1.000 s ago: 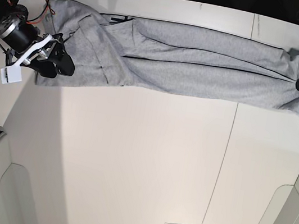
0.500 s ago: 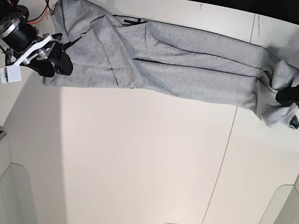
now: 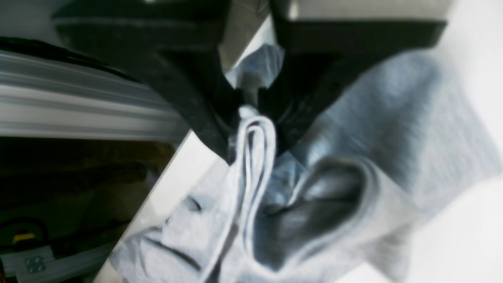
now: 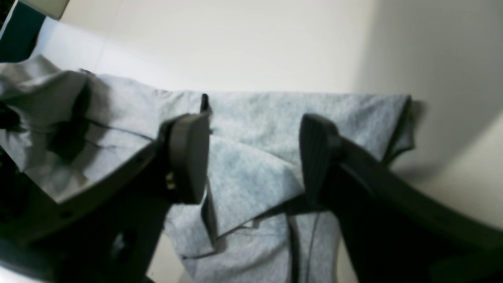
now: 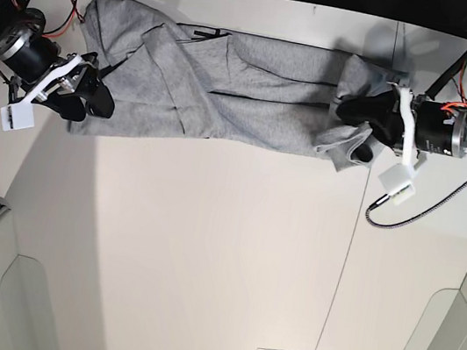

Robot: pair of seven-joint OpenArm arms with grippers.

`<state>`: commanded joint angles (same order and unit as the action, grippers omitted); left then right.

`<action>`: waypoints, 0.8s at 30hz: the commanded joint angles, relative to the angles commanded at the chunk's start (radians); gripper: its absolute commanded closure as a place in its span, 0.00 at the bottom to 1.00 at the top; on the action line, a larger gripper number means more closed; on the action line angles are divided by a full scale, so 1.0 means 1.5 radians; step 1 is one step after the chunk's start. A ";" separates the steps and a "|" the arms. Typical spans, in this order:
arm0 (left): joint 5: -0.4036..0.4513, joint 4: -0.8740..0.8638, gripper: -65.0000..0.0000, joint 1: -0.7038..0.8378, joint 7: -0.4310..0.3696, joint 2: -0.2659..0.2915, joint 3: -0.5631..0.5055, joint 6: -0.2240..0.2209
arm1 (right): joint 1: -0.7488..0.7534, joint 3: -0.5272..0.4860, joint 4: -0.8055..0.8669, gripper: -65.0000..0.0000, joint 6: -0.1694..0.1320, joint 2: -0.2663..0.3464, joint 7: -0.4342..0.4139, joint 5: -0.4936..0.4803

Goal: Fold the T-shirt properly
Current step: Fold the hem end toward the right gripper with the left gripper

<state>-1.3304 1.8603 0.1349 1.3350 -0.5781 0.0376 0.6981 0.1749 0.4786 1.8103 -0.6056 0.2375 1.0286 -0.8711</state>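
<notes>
At the left of the base view the right gripper (image 5: 94,100) sits at the near-left end of the T-shirt (image 5: 229,90), low over the cloth. From its own wrist camera the 2 black fingers (image 4: 188,157) stand apart with a fold of grey fabric (image 4: 251,177) showing between them, pinching nothing.

The T-shirt lies as a long rumpled grey band along the far side of the pale table (image 5: 202,259), creased lengthwise, with its left end bunched and overlapping.

At the band's right end the cloth is folded back on itself into a thick lump. There the left gripper (image 5: 363,114) has its jaws clamped together on a gathered edge; its wrist view, blurred, shows several layers of hem (image 3: 255,129) squeezed between the black fingers (image 3: 196,98).
</notes>
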 joint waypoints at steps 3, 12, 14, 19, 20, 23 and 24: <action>0.045 -0.036 1.00 -0.033 -0.016 0.034 -0.062 0.000 | 0.000 0.000 0.000 0.45 0.000 0.000 0.002 0.000; 0.081 -0.124 0.64 -0.077 -0.041 0.109 -0.106 0.000 | 0.000 0.000 0.000 0.45 0.003 0.000 0.000 0.000; 0.076 -0.124 0.47 -0.077 -0.043 0.112 -0.106 0.000 | 0.000 0.000 0.000 0.45 0.003 0.000 0.000 0.000; 0.038 -0.123 0.35 -0.077 -0.043 0.112 -0.108 0.000 | 0.000 0.000 0.000 0.45 0.003 0.000 0.000 0.000; 0.030 -0.123 0.35 -0.077 -0.042 0.112 -0.108 0.000 | 0.000 0.000 0.000 0.45 0.003 0.000 0.000 0.000; 0.006 -0.123 0.35 -0.078 -0.037 0.112 -0.108 0.000 | 0.000 0.029 0.000 0.45 0.005 0.000 0.000 0.000; -0.004 -0.123 0.35 -0.079 -0.027 0.112 -0.107 0.000 | 0.000 0.051 0.000 0.45 0.005 0.000 0.000 -0.001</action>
<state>-1.3369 1.6756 0.0166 1.2949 -0.4107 -0.1230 0.6981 0.1749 0.5556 1.8103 -0.5983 0.2375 1.0283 -0.8722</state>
